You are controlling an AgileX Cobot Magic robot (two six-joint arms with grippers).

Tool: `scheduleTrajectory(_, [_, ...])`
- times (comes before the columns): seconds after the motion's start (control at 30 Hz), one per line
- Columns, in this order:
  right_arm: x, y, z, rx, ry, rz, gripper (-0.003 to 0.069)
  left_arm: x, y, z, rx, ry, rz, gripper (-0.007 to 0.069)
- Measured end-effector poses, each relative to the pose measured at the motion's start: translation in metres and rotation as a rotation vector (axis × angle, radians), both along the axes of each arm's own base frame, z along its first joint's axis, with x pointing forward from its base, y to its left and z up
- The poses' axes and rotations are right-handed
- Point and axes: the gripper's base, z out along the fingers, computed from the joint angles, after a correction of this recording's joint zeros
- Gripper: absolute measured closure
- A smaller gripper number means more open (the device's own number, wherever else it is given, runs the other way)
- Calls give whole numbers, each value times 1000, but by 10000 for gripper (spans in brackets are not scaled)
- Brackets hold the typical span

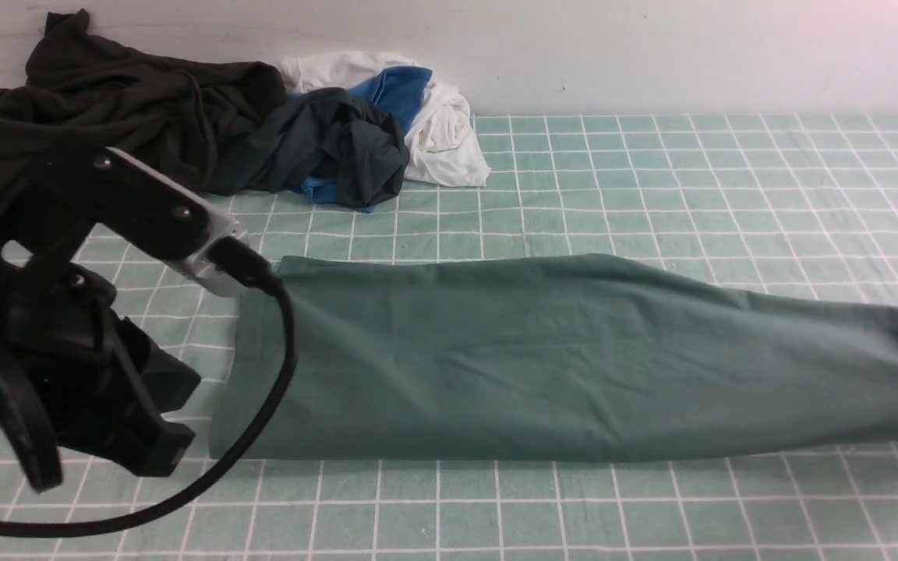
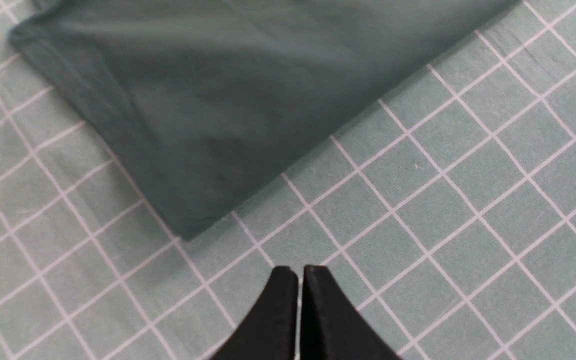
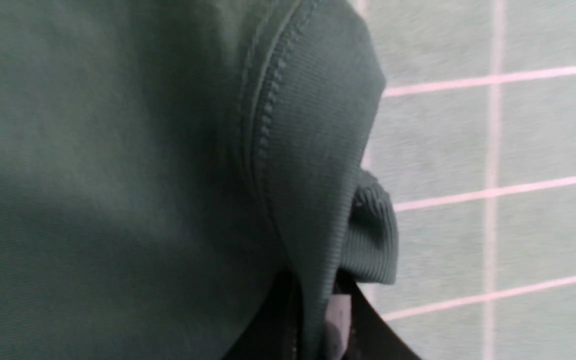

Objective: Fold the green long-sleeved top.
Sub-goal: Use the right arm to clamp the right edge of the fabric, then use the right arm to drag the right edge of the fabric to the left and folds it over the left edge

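Green fabric, the top [image 1: 558, 358], is laid out as a long folded band on the checked sheet [image 1: 652, 179]. It is stretched from just beside the left gripper [image 2: 298, 272] across to the right gripper [image 3: 318, 320].

The left gripper's jaws are pressed together and nothing is held between them. It is poised over bare sheet. One corner [image 2: 188, 232] of the top is found just ahead of its tips, near them but apart. From that corner the cloth is spread away from the gripper, smooth, with only faint creases.

The right gripper is clamped on the top's other end. A ribbed edge [image 3: 318, 150], stitched along its seam, is pinched between the fingers, and a second ribbed fold [image 3: 373, 235] is bunched just beside them. The cloth is draped close over this gripper, so little of the fingers is seen.

A black cable [image 1: 277, 374] from the left wrist is hung in front of the top's end; whether it touches the cloth cannot be told. Well beyond the left gripper, by the wall, a pile [image 1: 184, 125] of dark, white and blue clothes is heaped, apart from the top.
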Motion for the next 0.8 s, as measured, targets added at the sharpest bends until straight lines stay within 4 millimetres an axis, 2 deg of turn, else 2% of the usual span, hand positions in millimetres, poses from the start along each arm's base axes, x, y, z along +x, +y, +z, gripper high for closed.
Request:
scheduleTrajectory(0.1, [0,8,50,-46,-111,21,631,-17,12,10,42,-47,22,628])
scheduleTrajectory(0.17, [1,28,81,-57,-182,84,631,-25,19,14,76,-65,42,628])
scheduleTrajectory(0.23, [2,46,98,-46,-225,141,631,-29,23,16,101,-78,53,628])
scheduleTrajectory(0.27, [4,78,121,-19,-278,252,631,-31,26,17,119,-87,58,628])
scheduleTrajectory(0.33, [5,113,137,21,-320,358,631,-33,28,18,128,-92,67,628])
scheduleTrajectory(0.37, [5,135,144,50,-340,424,631,-33,28,18,128,-89,75,628])
scheduleTrajectory(0.4, [4,166,151,88,-360,511,631,-35,29,17,126,-82,85,628])
scheduleTrajectory(0.47, [3,198,153,126,-368,596,631,-37,30,17,115,-67,105,628])
scheduleTrajectory(0.5, [1,228,153,152,-375,676,631,-39,31,18,109,-65,115,628])
scheduleTrajectory(0.53, [1,246,152,166,-378,720,631,-42,32,19,106,-63,121,628])
scheduleTrajectory(0.57, [1,250,151,169,-375,730,631,-43,32,19,104,-65,123,628])
scheduleTrajectory(0.6, [1,266,148,182,-379,769,631,-46,33,20,103,-64,125,628])
scheduleTrajectory(0.7, [4,326,131,229,-378,888,631,-57,38,23,101,-70,133,628])
scheduleTrajectory(0.73, [6,354,118,256,-372,934,631,-64,41,25,102,-76,136,628])
scheduleTrajectory(0.77, [7,361,113,259,-365,944,631,-65,41,25,104,-74,136,628])
scheduleTrajectory(0.8, [9,387,100,291,-364,975,631,-72,44,26,107,-81,141,628])
